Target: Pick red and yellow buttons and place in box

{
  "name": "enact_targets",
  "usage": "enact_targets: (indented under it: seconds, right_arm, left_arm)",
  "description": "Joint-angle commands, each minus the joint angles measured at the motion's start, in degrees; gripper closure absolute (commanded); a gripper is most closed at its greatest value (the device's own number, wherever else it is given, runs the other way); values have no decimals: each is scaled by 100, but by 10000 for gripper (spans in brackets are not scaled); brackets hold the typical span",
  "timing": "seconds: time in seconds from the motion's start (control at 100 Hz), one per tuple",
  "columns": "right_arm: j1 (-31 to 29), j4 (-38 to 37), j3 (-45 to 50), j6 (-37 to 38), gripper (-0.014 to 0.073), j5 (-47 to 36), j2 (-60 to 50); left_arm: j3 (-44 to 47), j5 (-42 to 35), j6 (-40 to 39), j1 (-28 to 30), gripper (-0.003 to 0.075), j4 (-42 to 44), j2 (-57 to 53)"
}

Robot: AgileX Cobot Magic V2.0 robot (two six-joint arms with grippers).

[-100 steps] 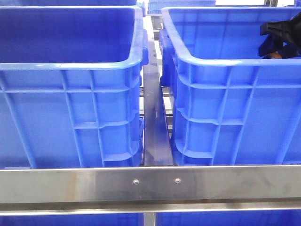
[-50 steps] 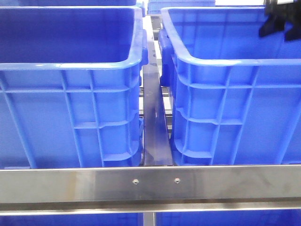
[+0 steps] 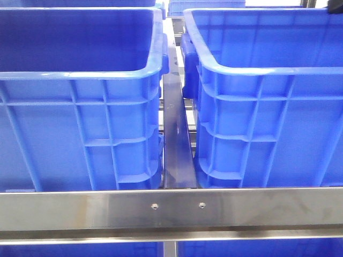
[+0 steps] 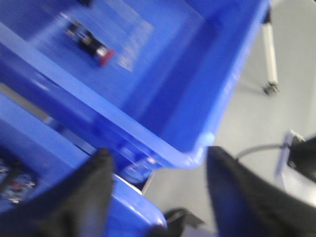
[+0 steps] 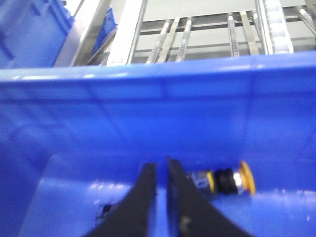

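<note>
- Two blue bins side by side in front view: left bin point(image 3: 80, 69), right bin point(image 3: 268, 75), a steel rail point(image 3: 177, 139) between them, a crossbar point(image 3: 171, 209) in front.
- Left gripper point(image 4: 158, 192): jaws spread wide, holding nothing, above a bin rim; blurred.
- Right gripper point(image 5: 160, 187): jaws nearly together, nothing between them, inside a bin.
- Red button point(image 4: 96, 47) lies on a bin floor, well apart from the left gripper.
- Yellow button point(image 5: 229, 181) lies on the bin floor just beside the right gripper.
</note>
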Motion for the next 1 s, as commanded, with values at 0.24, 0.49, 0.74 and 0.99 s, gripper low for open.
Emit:
enact_targets:
  seconds: [0.24, 0.49, 0.74, 0.99]
  right_arm:
    - [-39, 64, 799, -79, 663, 384, -1483]
    - [-39, 64, 1439, -79, 663, 124, -2572]
    - [-39, 64, 2092, -79, 663, -137, -3587]
    - [-39, 64, 2804, -84, 663, -192, -4627]
  left_arm:
    - [836, -1322, -226, -48, 740, -36, -1005]
    - [1957, -2486, -725, -48, 741, 678, -1888]
    - [2942, -3376, -2181, -48, 741, 2355, -2923]
    - [4139, -4179, -2735, -48, 741, 3219, -4121]
